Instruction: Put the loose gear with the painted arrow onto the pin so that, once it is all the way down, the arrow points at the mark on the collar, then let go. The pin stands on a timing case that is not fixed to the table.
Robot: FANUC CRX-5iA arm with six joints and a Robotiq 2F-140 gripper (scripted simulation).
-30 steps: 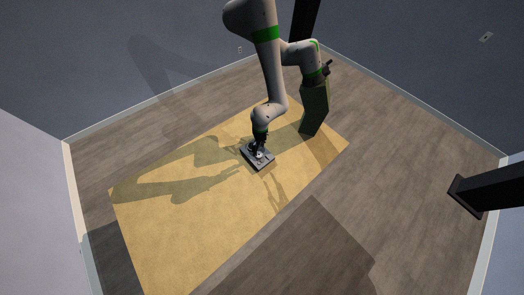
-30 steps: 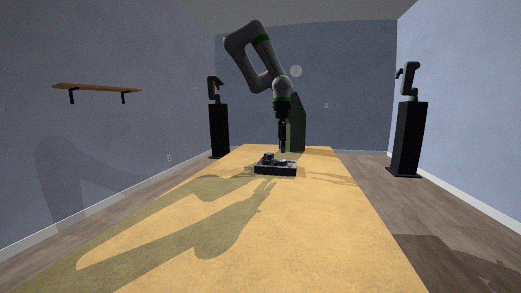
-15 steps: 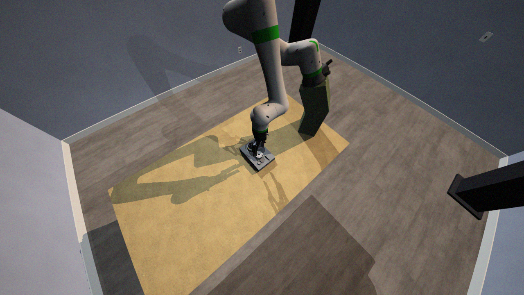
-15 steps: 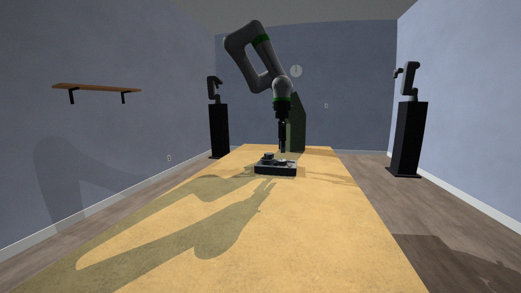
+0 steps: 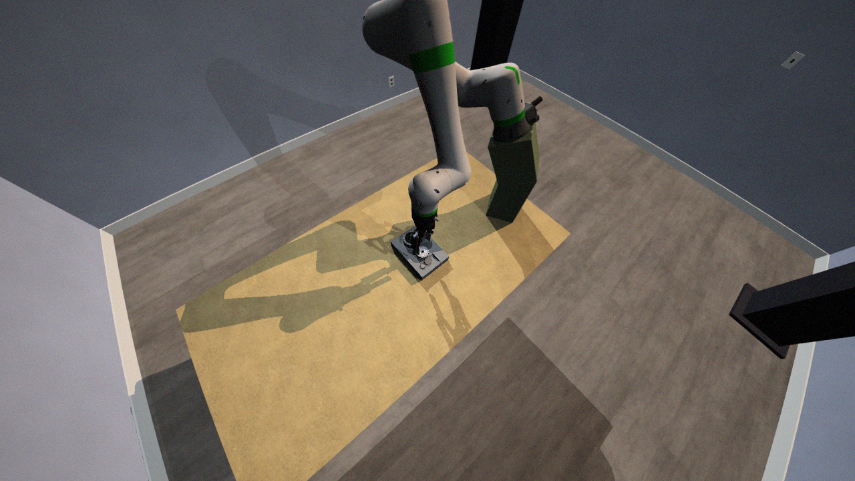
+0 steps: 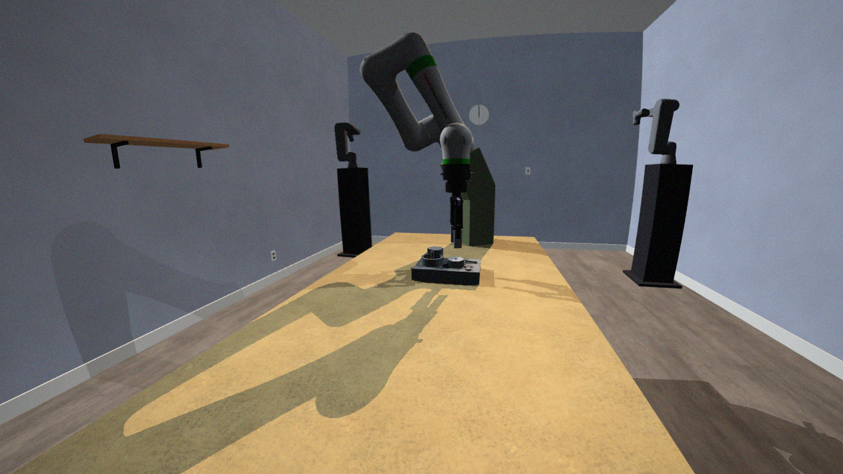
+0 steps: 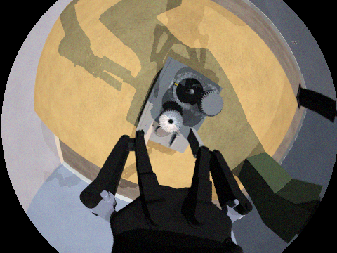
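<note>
The grey timing case [image 5: 420, 260] lies on the yellow mat, also in the exterior view [image 6: 446, 270] and the wrist view [image 7: 180, 103]. A pale toothed gear [image 7: 170, 121] sits on the case's near part. A large dark gear [image 7: 189, 89] and a smaller grey gear [image 7: 212, 104] sit beyond it. My gripper [image 7: 170, 129] hangs above the case, pointing down over the pale gear, fingers partly open with nothing between them. It also shows in the top and exterior views [image 5: 421, 236] [image 6: 455, 238]. The arrow, the pin and the collar mark are too small to make out.
The arm's green pedestal [image 5: 513, 173] stands at the mat's far end behind the case. Two black pedestals carrying other robot arms flank the mat on the wooden floor. A shelf [image 6: 154, 142] hangs on the left wall.
</note>
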